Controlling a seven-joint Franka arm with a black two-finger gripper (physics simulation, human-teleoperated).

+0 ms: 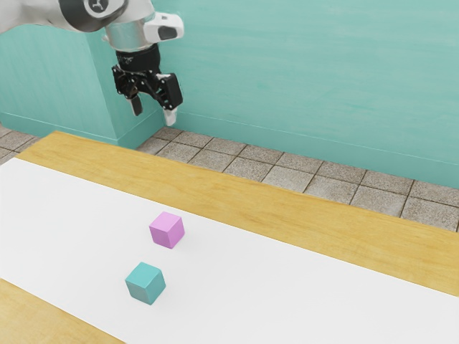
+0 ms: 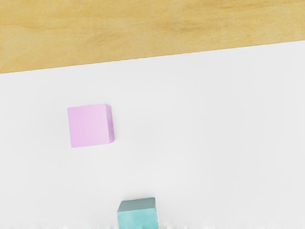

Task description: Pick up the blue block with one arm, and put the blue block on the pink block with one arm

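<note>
**Gripper high and released, two blocks down on the bench sheet**

Exterior view, left to right. The arm [image 1: 93, 13] enters at the upper left. Its gripper [image 1: 152, 112] hangs high in front of the teal wall [image 1: 323, 72], well above the bench [image 1: 287, 208]. The fingers are spread with nothing between them, so it is released and well apart from both blocks.

The bench is a wood top with a white sheet [image 1: 64, 222] laid along it, and wood shows on both long sides of the sheet. Grey tiled floor [image 1: 287, 172] runs between the bench and the wall.

On the sheet, the blue block [image 1: 145, 282] comes first. It reads more teal than blue, sits flat, and is the one nearer the camera. Just to the exterior view's right of it and farther back is the pink block [image 1: 166, 229], also flat on the sheet. The two are near each other but not touching, with a strip of white sheet showing between them. Both are turned slightly so a corner faces the camera. Only white sheet lies around each block.

Count: one blue block, one pink block, one gripper.

Wrist view: the blue block [image 2: 137, 213] is cut off by the frame edge. The pink block [image 2: 90, 125] lies apart from it, between it and the wood strip of the bench [image 2: 143, 28]. White sheet [image 2: 228, 133] surrounds both.
</note>
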